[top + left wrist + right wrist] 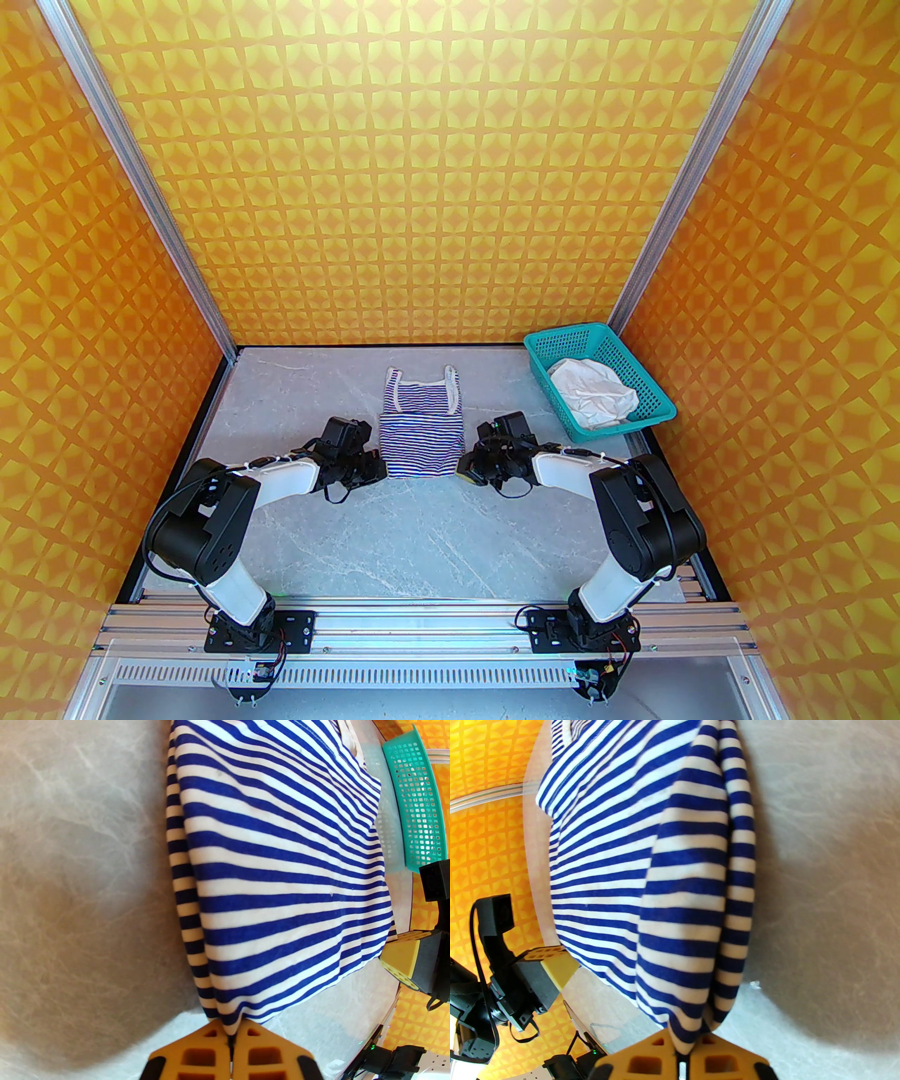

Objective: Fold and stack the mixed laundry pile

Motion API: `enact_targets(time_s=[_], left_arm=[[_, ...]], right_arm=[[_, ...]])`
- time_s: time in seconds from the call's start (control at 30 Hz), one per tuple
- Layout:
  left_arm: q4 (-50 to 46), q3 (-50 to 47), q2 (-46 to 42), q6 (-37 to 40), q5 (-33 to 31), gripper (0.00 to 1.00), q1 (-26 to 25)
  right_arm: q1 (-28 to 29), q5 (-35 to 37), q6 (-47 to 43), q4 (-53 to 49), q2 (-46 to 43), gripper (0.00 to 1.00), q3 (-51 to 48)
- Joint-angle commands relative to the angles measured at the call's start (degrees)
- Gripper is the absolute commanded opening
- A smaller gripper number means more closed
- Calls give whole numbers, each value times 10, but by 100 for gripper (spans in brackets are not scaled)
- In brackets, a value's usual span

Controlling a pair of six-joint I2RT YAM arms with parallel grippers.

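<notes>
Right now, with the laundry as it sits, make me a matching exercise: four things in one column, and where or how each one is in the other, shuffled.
Column one:
1. striped garment
2. white cloth
3. teal basket
4. left gripper

Column two:
A. crumpled inside the basket
B. shut on the garment's near left corner
C. spread out in the middle of the table
D. standing at the table's far right corner

Pairs: 1-C, 2-A, 3-D, 4-B
</notes>
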Motion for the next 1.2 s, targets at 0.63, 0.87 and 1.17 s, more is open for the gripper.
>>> enact_targets(time_s=[0.63, 0.87, 1.17], left_arm=[[-163, 24, -196, 41, -44, 0, -28], [-149, 142, -115, 49, -28, 0, 18], [-107, 259, 19, 44, -7, 0, 65]], right_arm=[[4, 106, -87, -282, -193, 0, 70], [-17, 92, -129, -309, -70, 0, 241], [-45, 46, -136, -313, 100, 0, 430]])
